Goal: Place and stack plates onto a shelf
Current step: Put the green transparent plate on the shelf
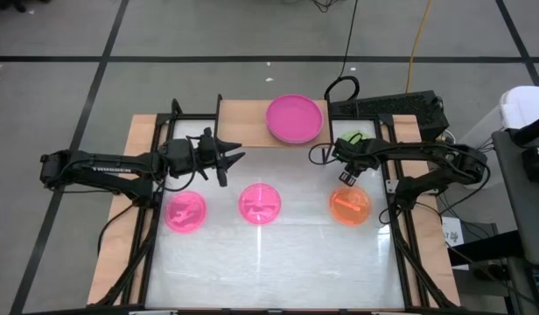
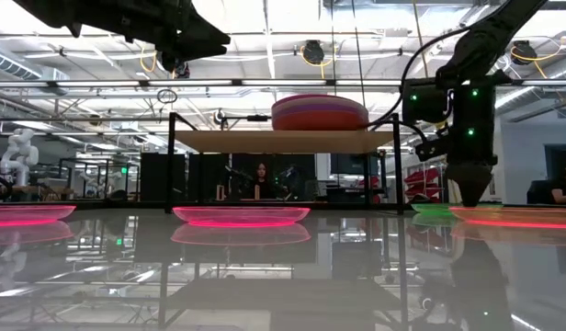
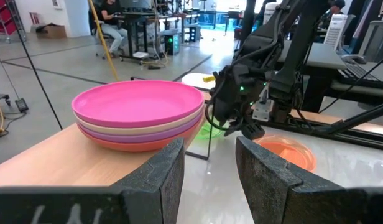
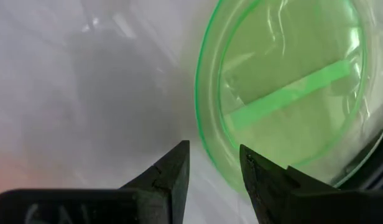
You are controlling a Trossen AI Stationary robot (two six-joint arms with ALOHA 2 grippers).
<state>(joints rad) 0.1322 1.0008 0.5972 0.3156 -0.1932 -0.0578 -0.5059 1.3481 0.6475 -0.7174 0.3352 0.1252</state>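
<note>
— White tabletop (image 1: 269, 262) fills your high view; what sits nearest you?

— Three small divided plates in a row: a pink one (image 1: 185, 212) at 8 o'clock from the table's centre, another pink one (image 1: 260, 203) in the middle, and an orange plate (image 1: 350, 206) at 4 o'clock.

— And your grippers?

— Your left gripper (image 1: 227, 158) hangs at 10 o'clock, by the shelf's near edge, fingers parted a little and holding nothing. Your right gripper (image 1: 347, 177) points down just beyond the orange plate, at the rim of a green plate (image 4: 285, 93), fingers slightly apart, nothing between them.

— Farthest back?

— At 12 o'clock you have the wooden shelf (image 1: 243, 122), carrying a stack of large plates (image 3: 142, 115), magenta on top.
</note>
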